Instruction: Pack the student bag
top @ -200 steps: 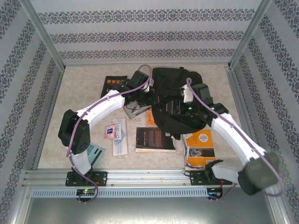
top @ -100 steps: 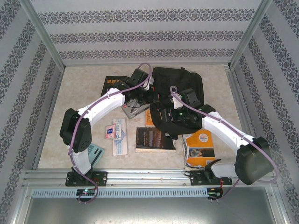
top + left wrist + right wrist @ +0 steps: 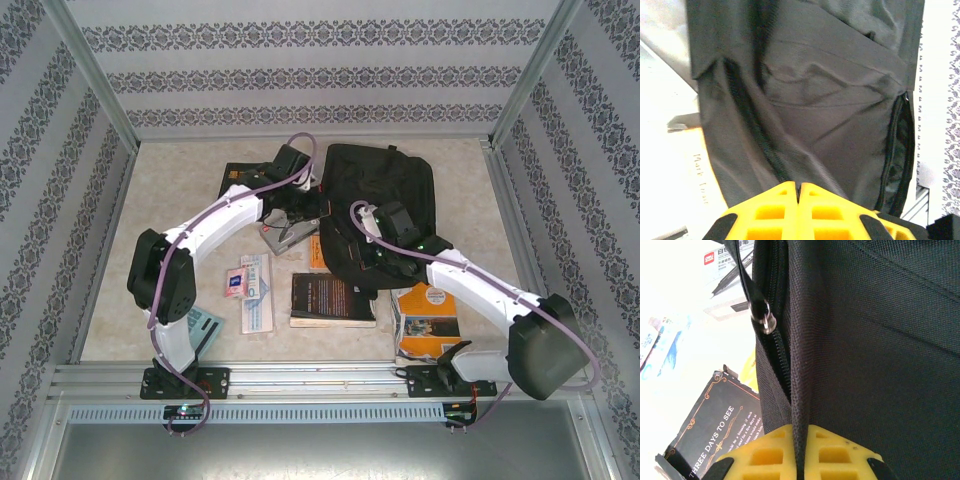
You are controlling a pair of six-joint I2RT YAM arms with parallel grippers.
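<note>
Tabletop [image 3: 170,200], "THREE DAYS TO SEE" book [image 3: 705,440], student bag [image 3: 385,180]

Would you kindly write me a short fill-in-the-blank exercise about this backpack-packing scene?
1. The right fingers, pinching the large black fabric backpack, are coloured ____.
2. The black paperback book is titled Three Days to ____.
3. The orange-covered book lies by the ____ arm's base.
Missing words: yellow; See; right.

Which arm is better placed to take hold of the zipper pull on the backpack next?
Right. The zipper pull sits just ahead of the right gripper, which pinches the student bag along that zipper's seam. The left gripper is empty above a plain fabric panel, so it can steady the bag.
</note>
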